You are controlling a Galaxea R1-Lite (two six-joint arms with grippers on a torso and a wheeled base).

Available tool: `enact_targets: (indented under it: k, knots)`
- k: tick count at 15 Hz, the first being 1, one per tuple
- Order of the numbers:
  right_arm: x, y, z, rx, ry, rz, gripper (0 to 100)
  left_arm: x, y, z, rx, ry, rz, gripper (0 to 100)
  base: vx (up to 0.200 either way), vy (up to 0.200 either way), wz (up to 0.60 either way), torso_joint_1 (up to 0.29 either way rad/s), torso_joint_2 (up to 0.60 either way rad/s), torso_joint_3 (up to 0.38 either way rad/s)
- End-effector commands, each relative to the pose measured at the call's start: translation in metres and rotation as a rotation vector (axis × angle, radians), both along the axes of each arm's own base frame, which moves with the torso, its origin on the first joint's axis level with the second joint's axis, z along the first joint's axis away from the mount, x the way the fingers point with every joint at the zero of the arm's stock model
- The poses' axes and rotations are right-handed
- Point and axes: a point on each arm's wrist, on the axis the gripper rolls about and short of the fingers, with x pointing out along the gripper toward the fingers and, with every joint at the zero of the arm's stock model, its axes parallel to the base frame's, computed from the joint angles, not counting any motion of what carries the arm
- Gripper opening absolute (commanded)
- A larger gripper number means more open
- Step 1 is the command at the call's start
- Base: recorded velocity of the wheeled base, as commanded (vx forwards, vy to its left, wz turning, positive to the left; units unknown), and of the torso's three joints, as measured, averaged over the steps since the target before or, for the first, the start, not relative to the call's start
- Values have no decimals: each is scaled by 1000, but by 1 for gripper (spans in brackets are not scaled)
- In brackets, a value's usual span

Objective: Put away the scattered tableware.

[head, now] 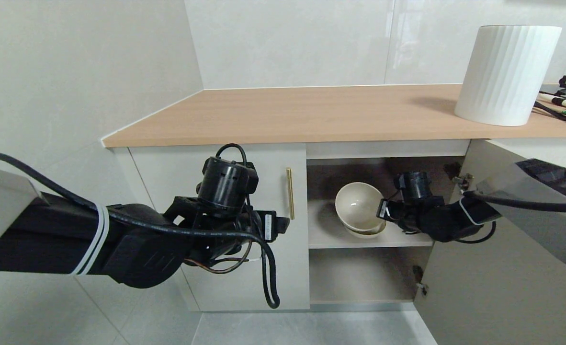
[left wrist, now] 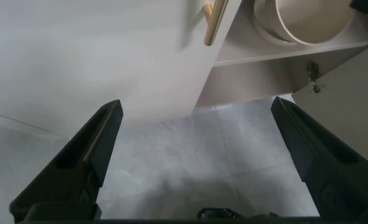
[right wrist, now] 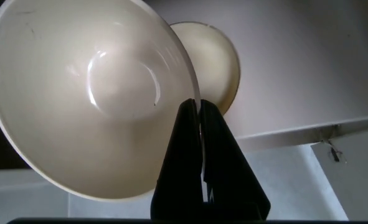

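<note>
Pale tiled walls are backing a wooden desk (head: 311, 112), and under it a cabinet (head: 388, 148) is standing with its right door (head: 455, 297) swung open. Inside, the right hand (head: 383, 211) is clenching the rim of a cream bowl (head: 357, 206), its fingers pinching the edge from both faces. That bowl is tipping steeply on its side, its hollow facing outward and up, just above the middle shelf (head: 323, 235). A second bowl (right wrist: 218, 68) is sitting right behind the held one, farther from the hand; whether the two are touching I cannot tell. The left hand (left wrist: 195, 109) is hanging released, fingers spread wide, in front of the shut left door (head: 168, 167), with the brass handle (head: 289, 191) just beyond it and the bowls farther off toward the right hand. A white ribbed cylinder (head: 505, 74) is resting on the desk, well above the right hand.
</note>
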Motion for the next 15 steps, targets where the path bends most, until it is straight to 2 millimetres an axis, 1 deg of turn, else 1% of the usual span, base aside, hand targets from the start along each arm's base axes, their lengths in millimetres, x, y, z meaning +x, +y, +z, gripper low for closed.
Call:
enact_targets:
  k: [1, 6, 7, 11, 15]
  knots:
    - [8, -3, -9, -7, 2, -21, 0, 0, -1, -1, 3, 3, -1, 100, 0, 0, 0, 0, 0, 0]
    - [18, -7, -19, -16, 3, -41, 0, 1, -1, -3, 5, 7, 1, 100, 0, 0, 0, 0, 0, 0]
    - [20, -9, -19, -15, -1, -45, 0, 1, -1, -3, 4, 6, 1, 100, 0, 0, 0, 0, 0, 0]
    - [24, -11, -19, -12, -10, -55, 0, 1, -1, -3, 4, 6, 1, 100, 0, 0, 0, 0, 0, 0]
    - [25, -12, -27, -19, 4, -55, 0, 1, -1, -3, 5, 7, 1, 100, 0, 0, 0, 0, 0, 0]
